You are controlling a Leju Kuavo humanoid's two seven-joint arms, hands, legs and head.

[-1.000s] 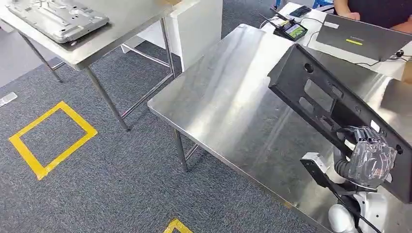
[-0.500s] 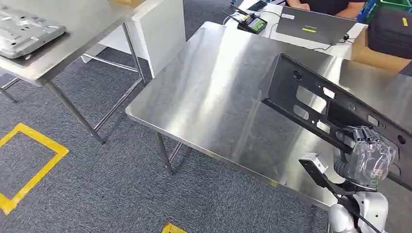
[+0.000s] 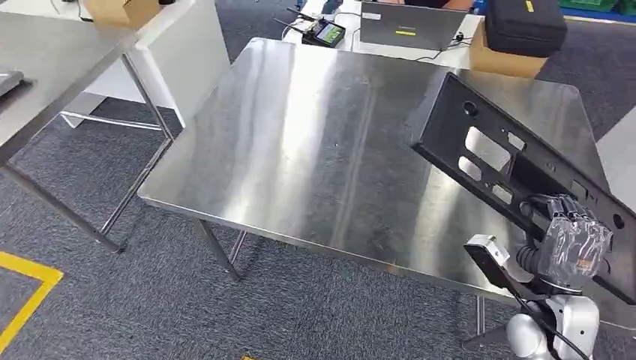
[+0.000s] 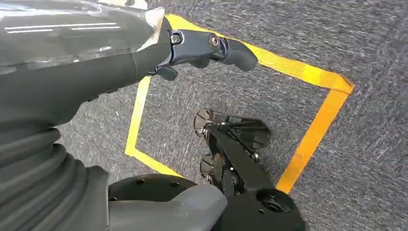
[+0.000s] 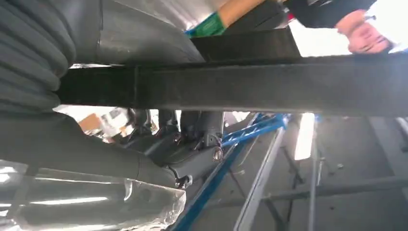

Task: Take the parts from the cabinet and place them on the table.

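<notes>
Now black flat part [image 3: 480, 154], cutout holes, tilted, gripped by right hand [image 3: 574, 244].

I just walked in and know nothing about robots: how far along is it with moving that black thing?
The fetching looks done: the right hand holds the black part, raised above the steel table. In hand now is carrying it over that table. Left to do: lowering it onto the surface and letting go. The left hand hangs over the carpet, holding nothing.
</notes>
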